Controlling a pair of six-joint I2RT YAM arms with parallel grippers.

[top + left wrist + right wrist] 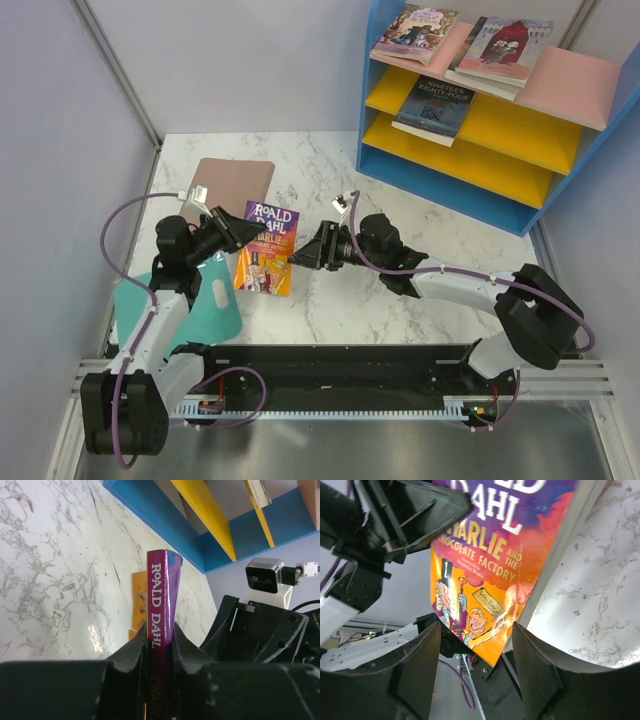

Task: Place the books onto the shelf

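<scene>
Marble table (400, 300), blue shelf (450, 165) holding books (433, 110)

Yellow-purple book (490, 595): cover reads "ROALD DAHL", "CHARLIE AND THE CHOCOLATE FACTORY", small "Quentin Blake"; spine (161, 600) "ROALD DAHL"; dark blue book (432, 110) on the shelf (455, 165), faintly "NINETEEN EIGHTY-FOUR".

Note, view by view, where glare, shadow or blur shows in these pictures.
Top external: even light, soft shadows on the table. Left wrist: glare patch on the table, left gripper dark and blurred, Roald Dahl book spine legible. Right wrist: sheen on the glossy cover, table washed out at right, right gripper dark.
</scene>
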